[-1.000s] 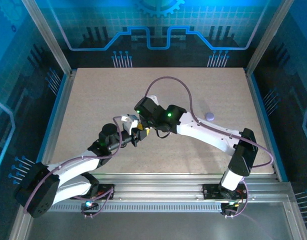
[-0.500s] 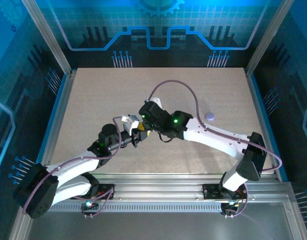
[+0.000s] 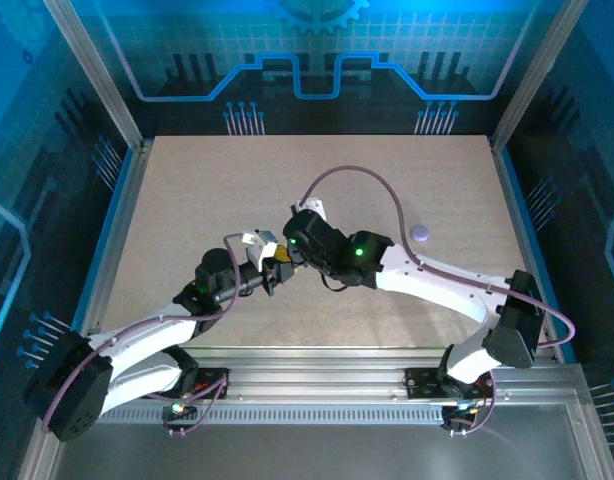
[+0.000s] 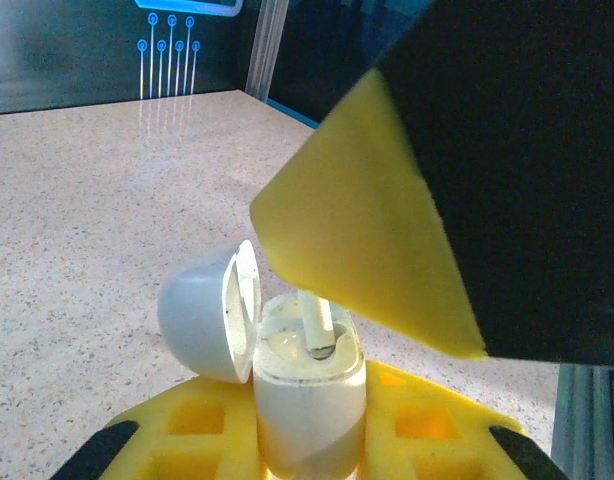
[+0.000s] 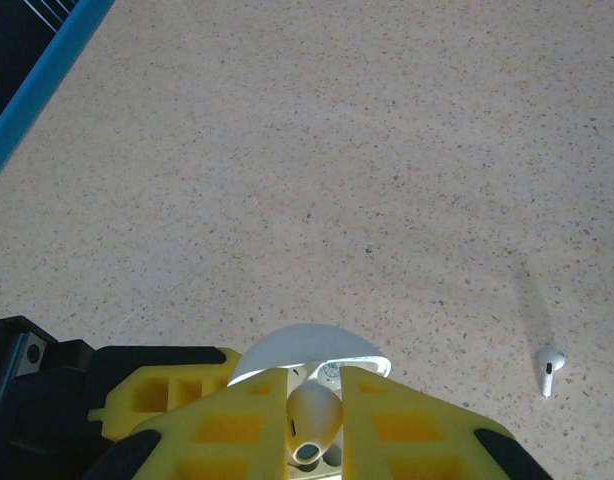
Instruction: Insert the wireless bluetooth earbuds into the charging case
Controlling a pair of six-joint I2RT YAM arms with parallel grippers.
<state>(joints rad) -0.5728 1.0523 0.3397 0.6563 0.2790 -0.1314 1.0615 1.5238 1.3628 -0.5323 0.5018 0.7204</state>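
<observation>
Right arm has swung its elbow toward the near edge and its wrist slightly to the right; the cable (image 3: 352, 175) loops lower over the desk (image 3: 187, 190). The left arm has stayed put.

At mid-desk the two claws meet. The left claw (image 3: 272, 270) is clamped on the white case (image 4: 307, 400), held upright between its yellow fingers (image 4: 187, 435), with the lid (image 4: 212, 310) hinged open to the left. The right claw (image 5: 315, 425) is nearly closed, pinching an earbud (image 5: 312, 415) right over the case. In the left wrist view the earbud's stem (image 4: 317, 325) stands in a well of the case, and a right finger (image 4: 367, 250) looms just above it, hiding the rest.

A second earbud (image 5: 549, 370) lies on the bare desk, well apart from the case. A small purple lump (image 3: 419, 232) sits on the desk beside the right forearm, apart from both claws.
</observation>
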